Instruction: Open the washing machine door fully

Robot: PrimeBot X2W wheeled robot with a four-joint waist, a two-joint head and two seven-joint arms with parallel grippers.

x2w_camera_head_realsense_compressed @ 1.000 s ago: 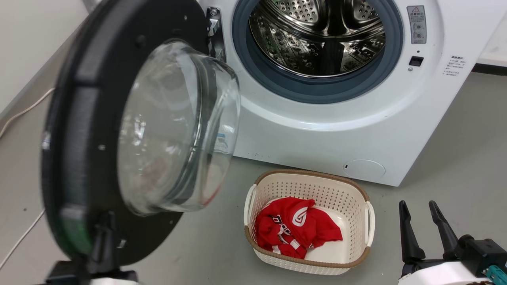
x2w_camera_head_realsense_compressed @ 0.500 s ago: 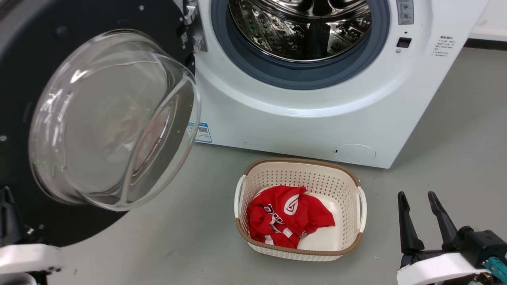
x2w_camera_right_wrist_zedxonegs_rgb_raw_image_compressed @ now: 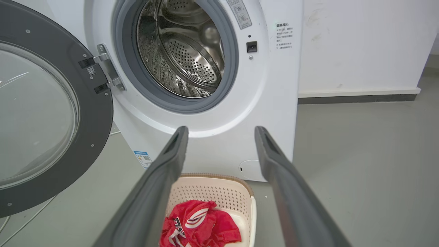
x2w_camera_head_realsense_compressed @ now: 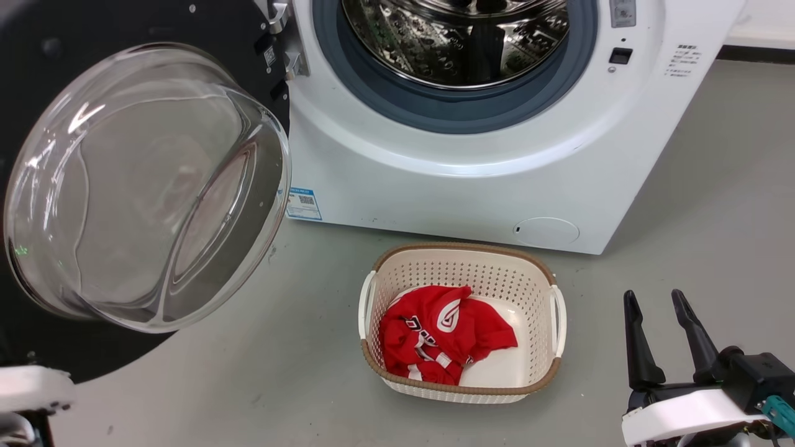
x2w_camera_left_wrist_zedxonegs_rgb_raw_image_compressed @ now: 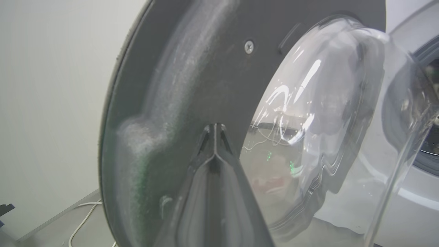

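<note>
Head view: washing machine door (x2w_camera_head_realsense_compressed: 143, 186) swung wide at left, well apart from open right jaws. Left wrist view: left jaws closed, tips at door's black inner face. Right wrist view: door (x2w_camera_right_wrist_zedxonegs_rgb_raw_image_compressed: 44, 113) left of 2 parted fingers (x2w_camera_right_wrist_zedxonegs_rgb_raw_image_compressed: 161, 178).

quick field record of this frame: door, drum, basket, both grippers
door: washing machine door swung wide open, at the left of the head view; whether it is at its stop, cannot tell
drum: steel drum exposed, nothing seen inside
basket: basket in front of the washing machine, holds a red garment
left_arm: left gripper shut, tips at the door's black inner face; contact unclear
right_arm: right gripper open, empty, right of the basket
</note>
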